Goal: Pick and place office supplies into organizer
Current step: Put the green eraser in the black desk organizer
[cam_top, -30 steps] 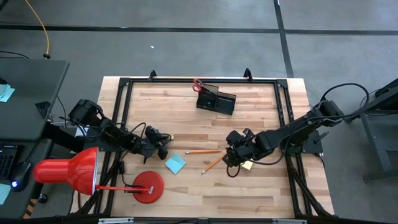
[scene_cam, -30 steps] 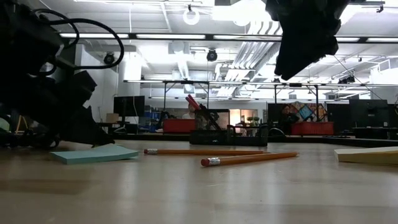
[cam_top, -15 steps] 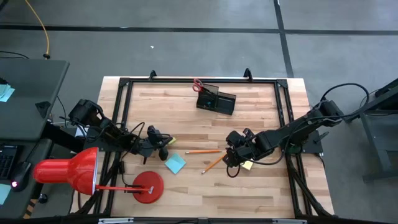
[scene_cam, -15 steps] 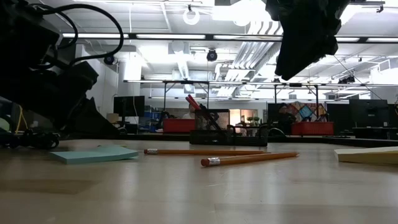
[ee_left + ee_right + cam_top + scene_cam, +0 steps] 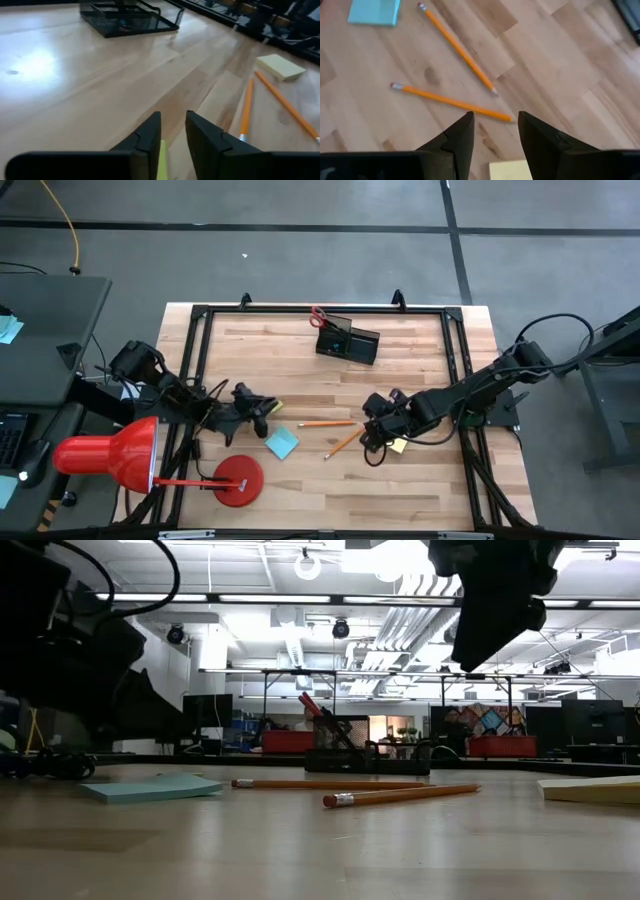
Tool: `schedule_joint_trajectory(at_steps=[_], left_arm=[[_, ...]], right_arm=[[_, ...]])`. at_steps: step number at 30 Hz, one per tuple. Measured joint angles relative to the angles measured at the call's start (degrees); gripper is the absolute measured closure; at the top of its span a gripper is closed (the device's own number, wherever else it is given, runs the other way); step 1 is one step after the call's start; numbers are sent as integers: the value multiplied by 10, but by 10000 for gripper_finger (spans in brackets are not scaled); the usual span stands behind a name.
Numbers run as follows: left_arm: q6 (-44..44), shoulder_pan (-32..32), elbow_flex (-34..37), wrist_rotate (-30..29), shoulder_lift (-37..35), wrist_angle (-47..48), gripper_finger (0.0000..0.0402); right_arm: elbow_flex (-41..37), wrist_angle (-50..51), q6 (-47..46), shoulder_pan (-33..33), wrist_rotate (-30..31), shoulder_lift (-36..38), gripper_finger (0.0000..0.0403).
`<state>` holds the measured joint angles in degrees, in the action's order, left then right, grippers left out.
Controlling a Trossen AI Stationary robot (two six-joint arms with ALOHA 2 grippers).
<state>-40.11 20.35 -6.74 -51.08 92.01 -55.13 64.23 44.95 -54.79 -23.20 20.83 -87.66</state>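
Organizer [image 5: 347, 341] located at far centre of table [image 5: 300, 490], black, with red-handled scissors [image 5: 318, 316] upright in taller compartment; same box seen in low view [image 5: 365, 757] behind pencils, and in left wrist view [image 5: 127, 19] as black mesh tray.

Two orange pencils on wood near table centre: one [image 5: 327, 423] lying across, the other [image 5: 343, 445] angled, tips close together but not touching. Both visible in right wrist view [image 5: 456, 47] [image 5: 451, 101] and low view [image 5: 325, 783] [image 5: 400, 796].

Blue sticky pad [image 5: 282, 444] flat on table, just beside left pencil end; noted also in low view [image 5: 152, 787] and right wrist view [image 5: 374, 11]. Yellow sticky pad [image 5: 399, 446] partly under right arm; clear in left wrist view [image 5: 280, 67] and at low view edge [image 5: 592, 789].

Left gripper [image 5: 262, 409] raised off table near blue pad, fingers [image 5: 145, 140] holding nothing, narrow gap only.

Right gripper [image 5: 368, 432] held above the angled pencil and yellow pad, fingers [image 5: 459, 137] apart, nothing between them.

Red desk lamp [image 5: 150, 465] standing at near left corner, base beside blue pad.
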Motion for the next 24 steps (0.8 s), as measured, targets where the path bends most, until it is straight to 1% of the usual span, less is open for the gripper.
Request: schedule_joint_trajectory(at_steps=[5,8,12,14,16,17,22,24], left_arm=[[-10,41,0,-54,0,35,297],[-13,62,-1,-67,1,40,285],[-24,91,-14,-85,20,72,273],[-51,98,-23,-87,46,97,268],[-95,107,-26,-102,71,105,265],[-101,112,-31,-111,88,106,264],[-110,124,-53,-157,156,104,263],[-103,123,-60,-159,167,106,263]], right_arm=[[0,-1,48,0,-47,0,258],[0,-1,75,1,-61,0,258],[0,-1,102,10,-78,0,258],[0,-2,103,15,-81,-1,258],[0,-3,103,20,-93,-1,258],[0,-4,103,21,-96,-1,258],[0,-5,103,21,-106,-1,258],[0,-7,103,20,-113,-1,258]])
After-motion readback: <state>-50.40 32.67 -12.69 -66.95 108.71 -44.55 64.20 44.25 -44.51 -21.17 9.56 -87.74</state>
